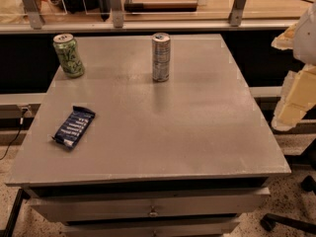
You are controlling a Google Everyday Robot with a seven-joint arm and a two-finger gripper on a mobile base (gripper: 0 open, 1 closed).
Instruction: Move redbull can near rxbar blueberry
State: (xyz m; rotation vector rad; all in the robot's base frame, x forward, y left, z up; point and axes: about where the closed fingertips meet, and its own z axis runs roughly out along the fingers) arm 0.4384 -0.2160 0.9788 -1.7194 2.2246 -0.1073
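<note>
- camera view: grey tabletop point(197, 132) seen from the near side, with a drawer front point(98, 207) under its near edge.
- redbull can point(161, 57): upright on the far part of the tabletop, roughly mid-width, nothing touching it.
- rxbar blueberry point(74, 127): lying flat close to the left edge, about halfway back, turned at a slant.
- Can and bar are well apart; the can is farther back and to the right of the bar, with bare tabletop between them.
- green can point(69, 56): upright at the far left corner, farther back than the bar. Not a task thing; it is a distractor near the target zone.
- hand point(295, 100): pale shape at the right edge of the view, off the side of the tabletop and well apart from the redbull can. It is open, fingers well apart; can't tell exactly how far open it is. It has hold of nothing from the tabletop; all three things sit free.
- Progress: looks like the very start. No reach, no grasp, can not moved.
- Left to do, by my read: bring the hand over to the can, grip it, carry it near and left, and set it upright just beside the bar without knocking the bar or the green can.
</note>
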